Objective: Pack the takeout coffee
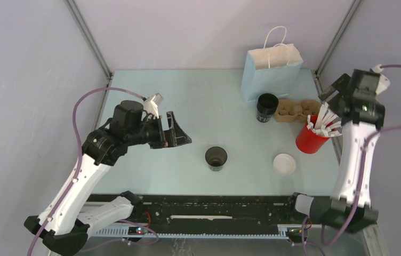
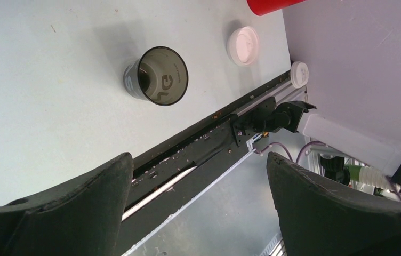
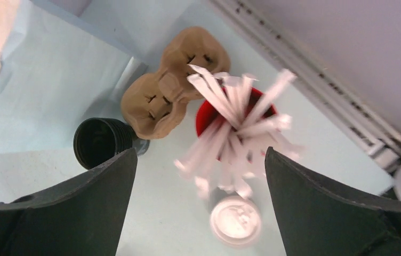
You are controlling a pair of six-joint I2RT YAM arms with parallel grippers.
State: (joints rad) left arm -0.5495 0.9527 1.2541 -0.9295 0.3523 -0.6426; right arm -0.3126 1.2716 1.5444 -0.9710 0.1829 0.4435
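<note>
A dark, empty coffee cup (image 1: pixel 216 158) (image 2: pixel 161 76) stands upright mid-table. To its right a white lid (image 1: pixel 284 164) (image 2: pixel 242 45) (image 3: pixel 235 218) lies flat. A second dark cup (image 1: pixel 267 108) (image 3: pixel 99 141) stands beside a brown cardboard carrier (image 1: pixel 296 111) (image 3: pixel 174 85), in front of the light blue paper bag (image 1: pixel 271 72) (image 3: pixel 54 74). My left gripper (image 1: pixel 179 130) (image 2: pixel 199 160) hangs open left of the middle cup, holding nothing. Above the red cup (image 1: pixel 311 140) (image 3: pixel 235 125) full of white straws (image 3: pixel 225 101) my right gripper (image 1: pixel 330 95) (image 3: pixel 201 154) is open and empty.
The grey enclosure walls and metal frame posts (image 1: pixel 89 37) stand close on both sides. A black rail (image 1: pixel 203 210) (image 2: pixel 209 144) runs along the table's near edge between the arm bases. The bag stands upright with its white handles (image 1: pixel 275 45) raised.
</note>
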